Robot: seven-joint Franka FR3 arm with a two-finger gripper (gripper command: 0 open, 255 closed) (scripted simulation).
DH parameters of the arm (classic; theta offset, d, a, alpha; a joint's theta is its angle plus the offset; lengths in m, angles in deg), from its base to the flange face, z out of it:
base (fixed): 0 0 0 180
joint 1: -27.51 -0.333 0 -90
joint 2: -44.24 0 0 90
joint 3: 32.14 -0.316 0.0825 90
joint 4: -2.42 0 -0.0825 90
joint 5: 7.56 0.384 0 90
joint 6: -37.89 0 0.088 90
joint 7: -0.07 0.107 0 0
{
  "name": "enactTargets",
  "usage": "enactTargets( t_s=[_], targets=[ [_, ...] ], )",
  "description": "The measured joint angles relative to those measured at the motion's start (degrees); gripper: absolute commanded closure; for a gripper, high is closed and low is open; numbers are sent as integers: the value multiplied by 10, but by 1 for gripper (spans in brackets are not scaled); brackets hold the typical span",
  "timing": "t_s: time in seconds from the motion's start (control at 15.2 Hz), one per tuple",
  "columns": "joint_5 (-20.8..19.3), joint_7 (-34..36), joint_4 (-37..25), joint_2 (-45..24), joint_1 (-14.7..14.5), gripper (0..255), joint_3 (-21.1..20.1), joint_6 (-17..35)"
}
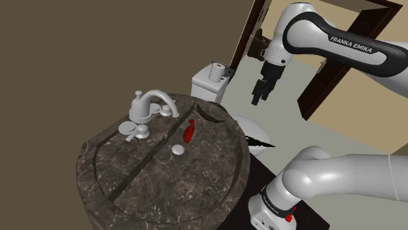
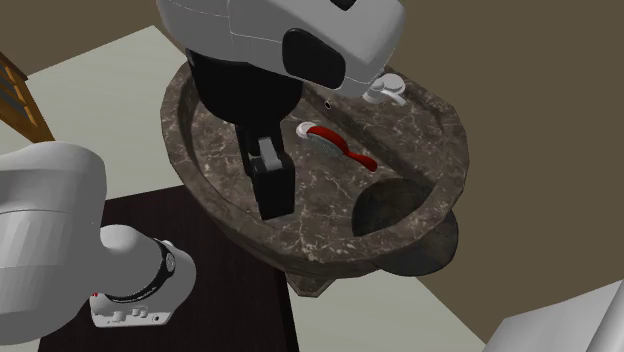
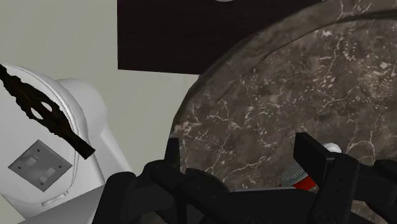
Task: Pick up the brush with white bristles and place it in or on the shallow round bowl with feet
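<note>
Shoulder view: tool (image 1: 261,95) aloft, tip downward.

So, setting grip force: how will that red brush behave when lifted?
The red brush looks slim and rigid, so probably light and stiff. Lying on the curved slope of the basin, it may slide if nudged.

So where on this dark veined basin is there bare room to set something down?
On the dark veined basin, the broad stretch between the drain plug and the rim at the shoulder view's bottom is bare. It is crowded around the faucet, the red brush and the dark bowl.
</note>
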Motion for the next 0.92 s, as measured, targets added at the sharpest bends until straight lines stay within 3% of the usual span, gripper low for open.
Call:
enactTargets(
  t_s=[0.26, 0.92],
  targets=[
    [21, 43, 14, -17, 0, 0, -20, 25],
    [110, 240, 30, -147, -5, 0, -112, 156]
  ],
)
